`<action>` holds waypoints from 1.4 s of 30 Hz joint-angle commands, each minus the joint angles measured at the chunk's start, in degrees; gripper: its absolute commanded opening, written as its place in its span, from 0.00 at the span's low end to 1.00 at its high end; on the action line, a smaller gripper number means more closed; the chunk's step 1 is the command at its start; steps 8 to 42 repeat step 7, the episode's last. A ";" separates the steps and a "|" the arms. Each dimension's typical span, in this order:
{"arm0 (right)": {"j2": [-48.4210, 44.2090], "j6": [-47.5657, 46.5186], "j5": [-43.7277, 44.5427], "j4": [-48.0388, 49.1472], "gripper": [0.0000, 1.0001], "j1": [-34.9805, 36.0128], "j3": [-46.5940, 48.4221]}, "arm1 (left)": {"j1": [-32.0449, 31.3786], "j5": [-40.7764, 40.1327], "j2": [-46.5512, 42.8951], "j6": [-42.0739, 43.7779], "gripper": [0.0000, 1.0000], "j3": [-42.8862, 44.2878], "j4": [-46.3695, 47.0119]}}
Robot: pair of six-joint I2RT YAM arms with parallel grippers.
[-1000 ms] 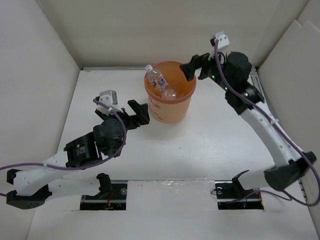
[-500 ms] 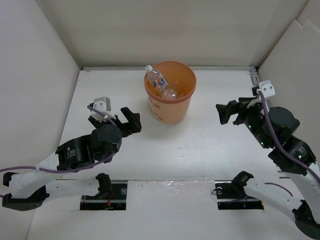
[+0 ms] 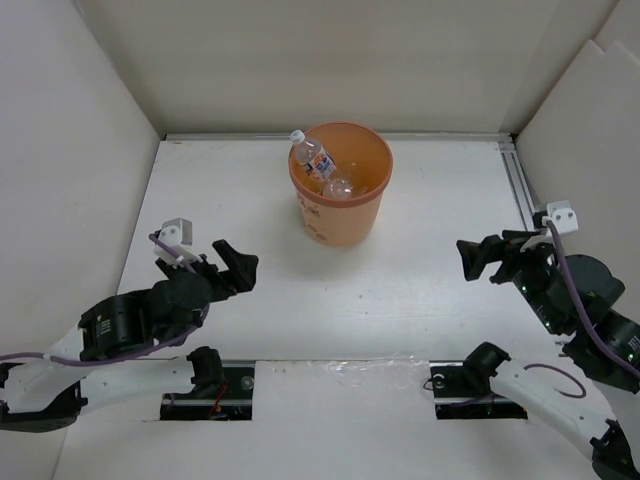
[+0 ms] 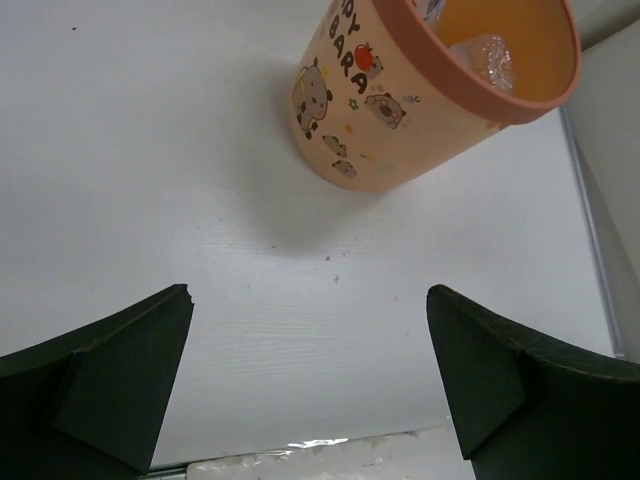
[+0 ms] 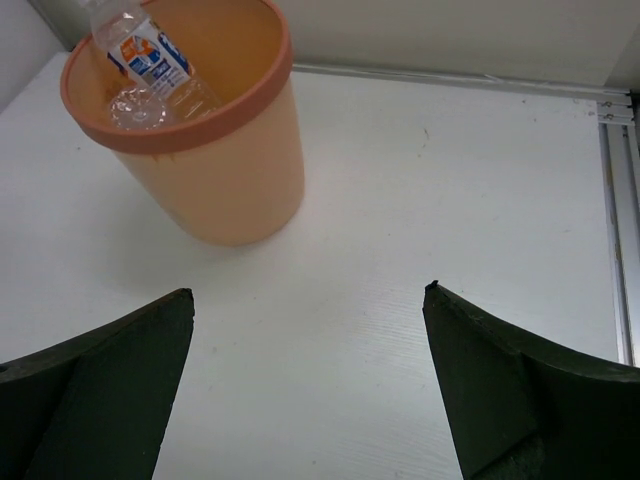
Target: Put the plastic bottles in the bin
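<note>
The orange-tan bin (image 3: 340, 205) stands upright at the back middle of the table; it also shows in the left wrist view (image 4: 400, 110) and the right wrist view (image 5: 220, 150). Inside it lie clear plastic bottles: one with a red and blue label (image 3: 314, 158) leans on the left rim with its white cap sticking out, and shows in the right wrist view (image 5: 150, 55); another clear one (image 3: 338, 186) lies beside it. My left gripper (image 3: 232, 268) is open and empty, near left of the bin. My right gripper (image 3: 484, 257) is open and empty, at the right.
White walls enclose the table on three sides. A metal rail (image 3: 522, 190) runs along the right edge. The bin's side carries cartoon markings (image 4: 345, 100).
Both arms have pulled back from the bin toward the near edge, the right arm swinging far from the bin's rim to the right side. Both grippers stay open and empty.
</note>
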 commanded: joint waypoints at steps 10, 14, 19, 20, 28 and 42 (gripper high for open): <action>-0.40 1.39 3.56 -1.29 1.00 1.99 -1.06 | -0.25 -2.21 -10.94 -4.86 1.00 -2.69 2.95; -0.40 1.39 3.56 -1.29 1.00 1.99 -1.06 | -0.25 -2.21 -10.94 -4.86 1.00 -2.69 2.95; -0.40 1.39 3.56 -1.29 1.00 1.99 -1.06 | -0.25 -2.21 -10.94 -4.86 1.00 -2.69 2.95; -0.40 1.39 3.56 -1.29 1.00 1.99 -1.06 | -0.25 -2.21 -10.94 -4.86 1.00 -2.69 2.95; -0.40 1.39 3.56 -1.29 1.00 1.99 -1.06 | -0.25 -2.21 -10.94 -4.86 1.00 -2.69 2.95; -0.40 1.39 3.56 -1.29 1.00 1.99 -1.06 | -0.25 -2.21 -10.94 -4.86 1.00 -2.69 2.95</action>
